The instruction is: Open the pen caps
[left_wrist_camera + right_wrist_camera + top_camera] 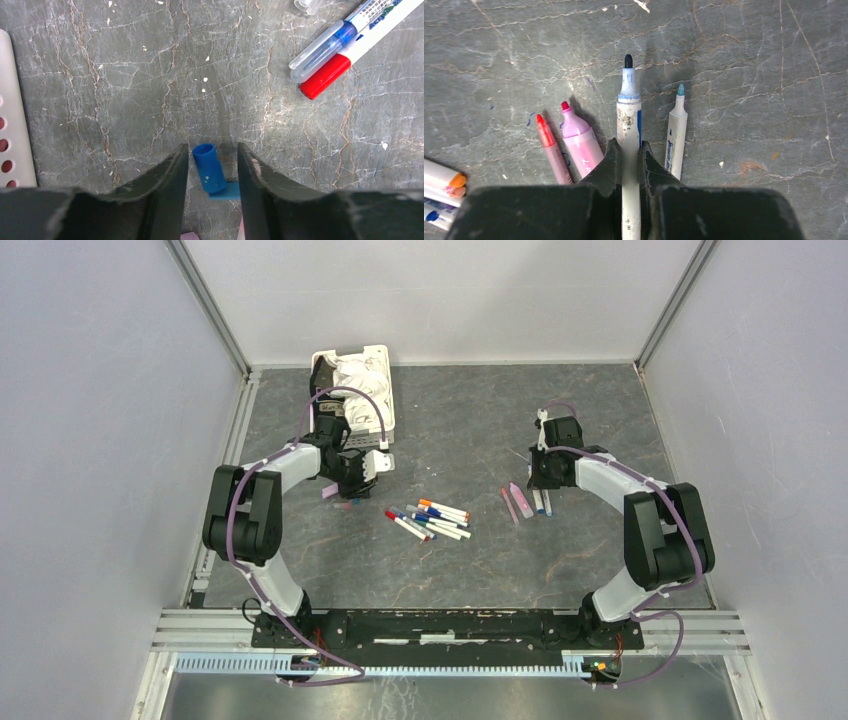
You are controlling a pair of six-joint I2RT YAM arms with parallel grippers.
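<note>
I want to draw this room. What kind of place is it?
Probably a robot lab booth: a left arm and right arm bolted to a metal rail, plain grey walls around a stone-look table, and pens lying on it.

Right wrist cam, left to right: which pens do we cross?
orange-ended pen → thin red-tipped pink pen → fat pink marker → dark-tipped white pen, clamped in the right end effector → teal-tipped white pen
</note>
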